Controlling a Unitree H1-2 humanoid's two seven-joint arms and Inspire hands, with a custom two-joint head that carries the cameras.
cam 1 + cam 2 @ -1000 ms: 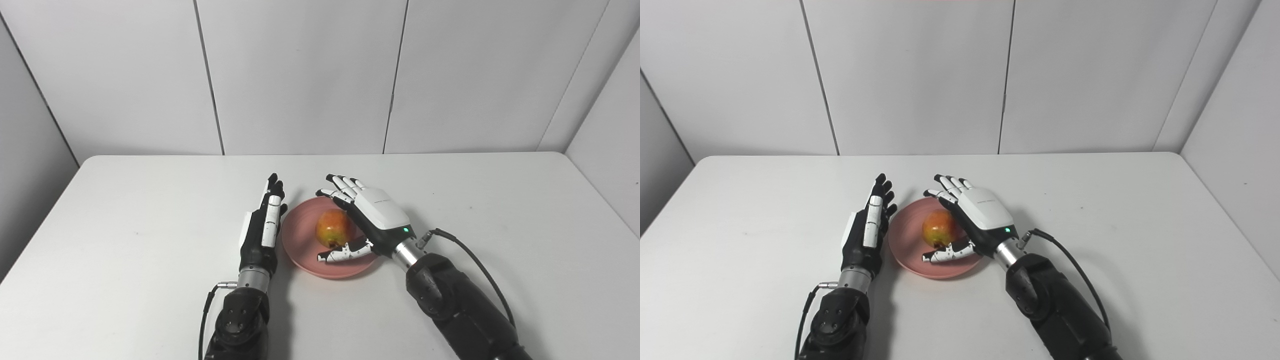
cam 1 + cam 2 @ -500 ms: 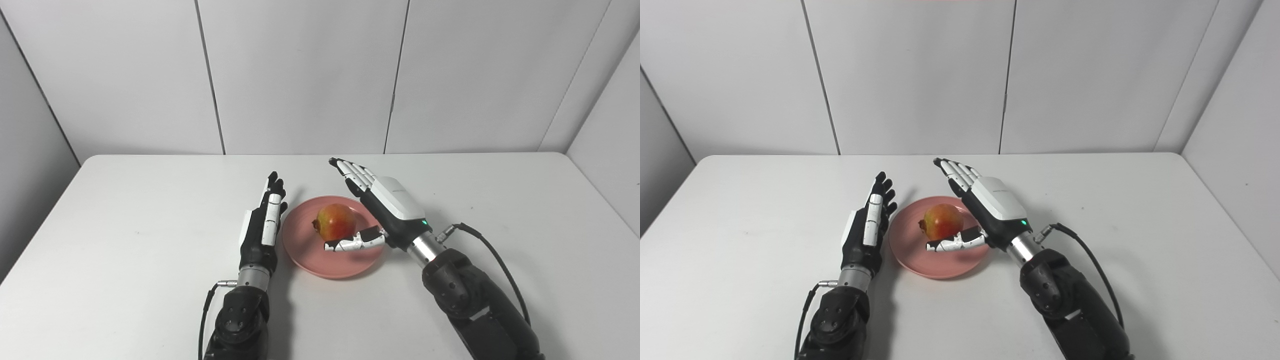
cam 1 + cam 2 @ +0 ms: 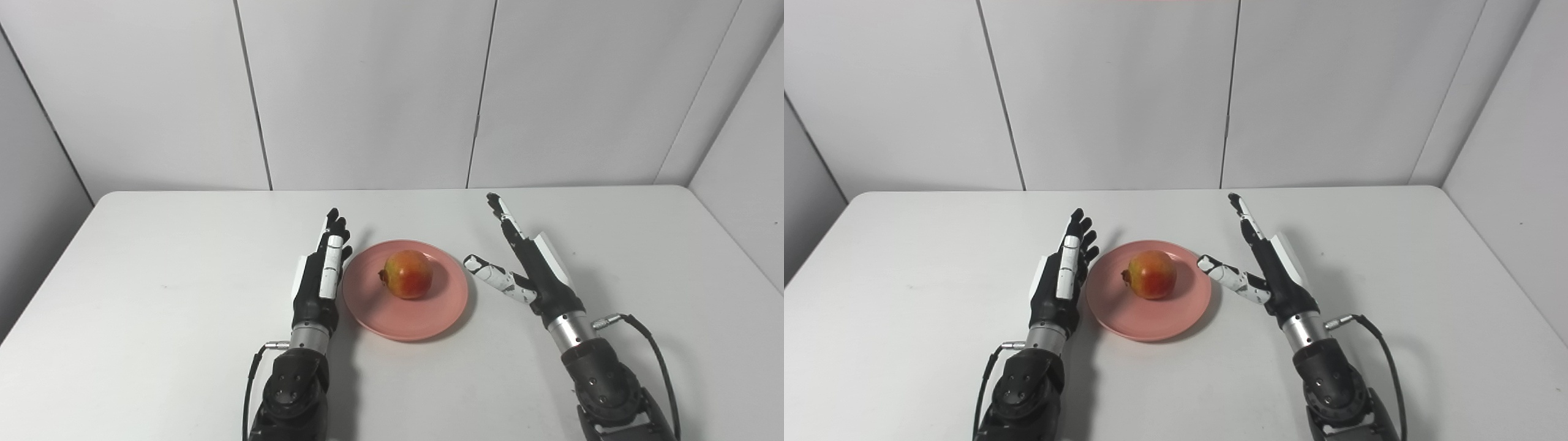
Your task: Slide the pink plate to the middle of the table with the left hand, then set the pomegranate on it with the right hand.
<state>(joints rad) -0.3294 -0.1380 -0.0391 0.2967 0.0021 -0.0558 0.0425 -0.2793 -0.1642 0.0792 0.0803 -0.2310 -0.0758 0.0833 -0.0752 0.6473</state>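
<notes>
A pink plate [image 3: 392, 315] sits near the middle of the white table [image 3: 153, 257]. On it rests a red and yellow pomegranate [image 3: 407, 274], free of both hands. My left hand [image 3: 321, 272] stands on edge just left of the plate's rim, fingers straight and apart, holding nothing. My right hand [image 3: 533, 266] is open to the right of the plate, fingers pointing away from me and thumb [image 3: 493, 277] stretched toward the rim without touching it. In the right eye view the pomegranate [image 3: 1151, 274] sits between the left hand [image 3: 1061, 278] and the right hand [image 3: 1274, 269].
Grey wall panels [image 3: 367, 92] close off the back and both sides of the table. A cable [image 3: 655, 361] loops off my right wrist over the tabletop.
My right hand has let go of the pomegranate and drawn back to the right, off the plate. The pomegranate stays on the plate. The left hand has not moved.
</notes>
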